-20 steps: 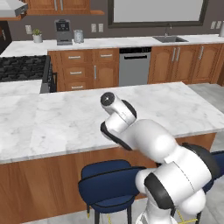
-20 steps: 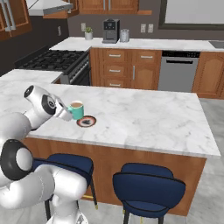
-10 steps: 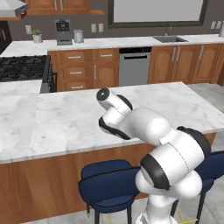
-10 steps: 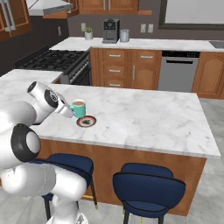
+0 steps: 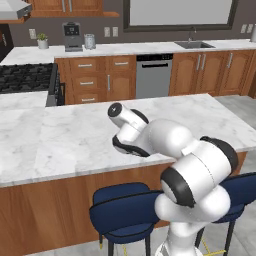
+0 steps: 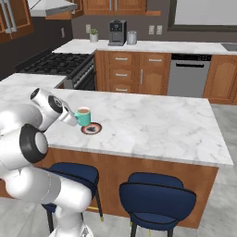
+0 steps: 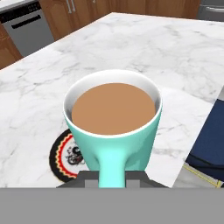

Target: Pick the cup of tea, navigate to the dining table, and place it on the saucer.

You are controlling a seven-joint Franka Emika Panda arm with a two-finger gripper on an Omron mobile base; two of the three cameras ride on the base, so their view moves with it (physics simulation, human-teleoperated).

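Pinching the cup of tea [image 7: 113,127] by its handle, gripper [image 7: 113,177] has edged it nearer, just short of the saucer [image 6: 91,128], not yet centred above.

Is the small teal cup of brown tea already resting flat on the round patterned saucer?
No; the teal cup hangs beside and above the dark patterned saucer, its handle held by the end effector.

A home kitchen, rendered: a marble-topped island bench [image 6: 152,125] with blue cushioned stools [image 6: 157,199] stands before a wall run of brown wood cabinets [image 5: 95,80]. That run holds a dishwasher [image 5: 154,75], a black gas stove [image 6: 58,65] under a range hood [image 6: 53,7], a sink [image 5: 194,45] and a coffee machine [image 6: 116,32].
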